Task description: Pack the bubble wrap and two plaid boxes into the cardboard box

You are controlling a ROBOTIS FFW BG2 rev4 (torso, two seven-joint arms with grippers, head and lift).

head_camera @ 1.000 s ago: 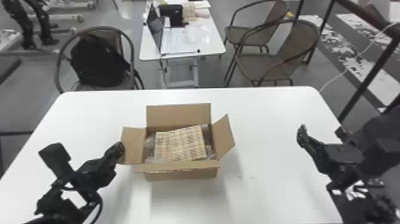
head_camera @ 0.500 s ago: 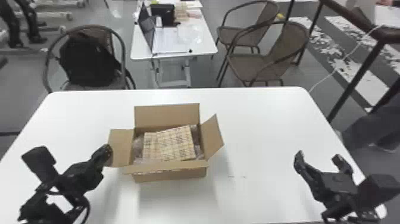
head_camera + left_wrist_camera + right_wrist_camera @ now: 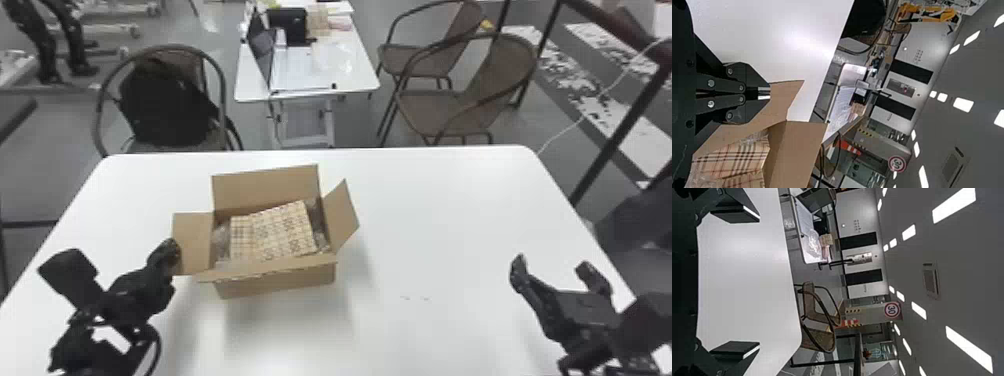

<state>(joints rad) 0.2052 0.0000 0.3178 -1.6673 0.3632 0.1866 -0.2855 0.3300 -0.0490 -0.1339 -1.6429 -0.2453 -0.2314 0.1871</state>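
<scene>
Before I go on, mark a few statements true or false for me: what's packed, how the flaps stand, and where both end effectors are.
1. The plaid boxes lie inside the cardboard box. True.
2. The bubble wrap lies on the table beside the cardboard box. False: it is inside, around the plaid boxes.
3. The right end effector has its fingers spread apart. True.
4. The cardboard box is folded shut. False: its far flap stands up, and the left flap and right flap spread outward.
5. The left end effector is at the right flap. False: it is at the left flap.
</scene>
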